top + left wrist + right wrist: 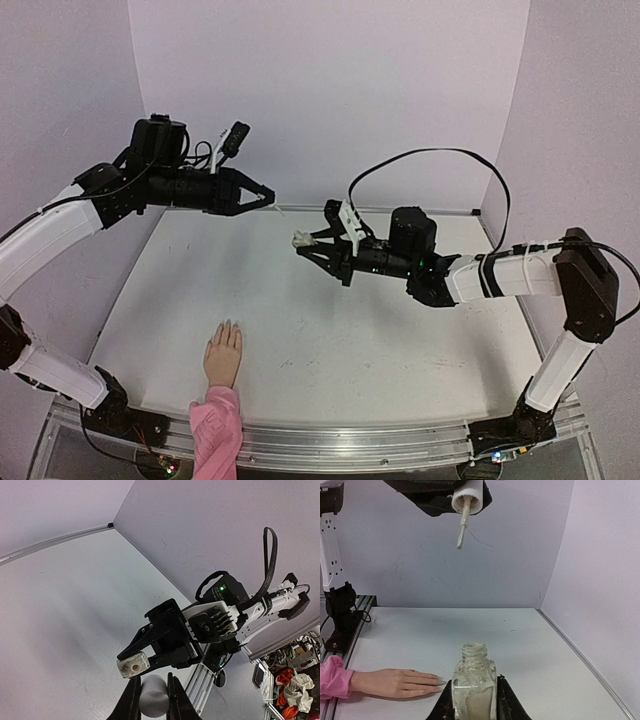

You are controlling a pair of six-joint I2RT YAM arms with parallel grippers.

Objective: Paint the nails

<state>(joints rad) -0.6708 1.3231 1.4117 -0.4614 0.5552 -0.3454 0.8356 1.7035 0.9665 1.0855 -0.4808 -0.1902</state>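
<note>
The flesh-coloured mannequin hand (pixel 224 354) with a pink sleeve (pixel 215 430) lies flat at the table's near left, fingers pointing away from me. In the right wrist view the hand (pixel 395 682) lies at lower left, and its nails (pixel 438 682) are barely distinguishable. My left gripper (pixel 265 197) is held high at the back left, shut on the white brush cap (pixel 152 696). The brush (pixel 462 526) hangs from the cap. My right gripper (pixel 305 240) is shut on the small open glass bottle (pixel 474 680), held above mid-table below the brush. The bottle also shows in the left wrist view (pixel 132 666).
Pale walls enclose the table at the back, left and right (pixel 560 120). An aluminium rail (pixel 380 440) runs along the near edge by the arm bases. A black cable (pixel 430 155) loops above the right arm.
</note>
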